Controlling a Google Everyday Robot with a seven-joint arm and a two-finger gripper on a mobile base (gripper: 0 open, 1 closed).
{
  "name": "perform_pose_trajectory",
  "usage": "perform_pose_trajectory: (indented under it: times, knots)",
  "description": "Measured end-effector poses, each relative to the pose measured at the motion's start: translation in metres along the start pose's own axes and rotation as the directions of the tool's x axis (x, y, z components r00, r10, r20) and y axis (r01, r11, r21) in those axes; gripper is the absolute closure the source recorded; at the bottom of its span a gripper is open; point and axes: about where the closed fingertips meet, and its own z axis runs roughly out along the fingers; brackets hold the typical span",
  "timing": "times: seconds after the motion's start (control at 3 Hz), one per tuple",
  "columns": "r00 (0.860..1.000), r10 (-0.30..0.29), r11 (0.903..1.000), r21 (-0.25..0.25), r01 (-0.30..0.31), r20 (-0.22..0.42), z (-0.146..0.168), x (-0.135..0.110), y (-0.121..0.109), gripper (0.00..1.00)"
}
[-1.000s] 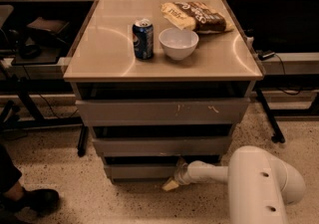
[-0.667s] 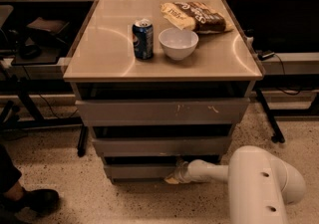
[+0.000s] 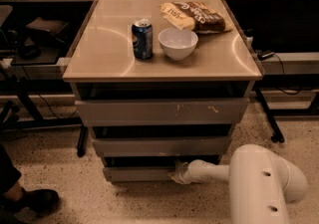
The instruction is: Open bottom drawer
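Observation:
The bottom drawer point(image 3: 139, 173) is the narrowest of three plain grey drawers in a cabinet under a tan tabletop. Its flat front stands a little proud of the cabinet, with a dark gap above it. My gripper point(image 3: 177, 172) is at the right end of that front, at its top edge, on my white arm point(image 3: 214, 170) that reaches in from the lower right. Above are the mid-width drawer point(image 3: 159, 146) and the widest drawer point(image 3: 162, 112) with pale scratch marks.
On the tabletop point(image 3: 99, 58) stand a blue soda can point(image 3: 142, 39), a white bowl point(image 3: 178, 43) and a chip bag point(image 3: 195, 16). A person's dark shoe point(image 3: 30, 200) is on the speckled floor at the lower left. Black table legs stand either side.
The gripper has stayed at the right end of the bottom drawer's front. The camera view of the cabinet is unchanged.

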Motion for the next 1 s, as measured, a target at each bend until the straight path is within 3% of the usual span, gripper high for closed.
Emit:
perform_pose_trajectory:
  times: [0.33,0.67,1.0]
  knots:
    - [1.0,0.0,1.0,0.0,0.0,0.0,-0.004,-0.003,0.0,1.0]
    - [0.999,0.045,0.9975,0.055,-0.044,-0.018,-0.032,0.022,-0.015,1.0]
    - [0.998,0.062,0.9951,0.078,-0.06,-0.022,-0.045,0.03,0.001,1.0]
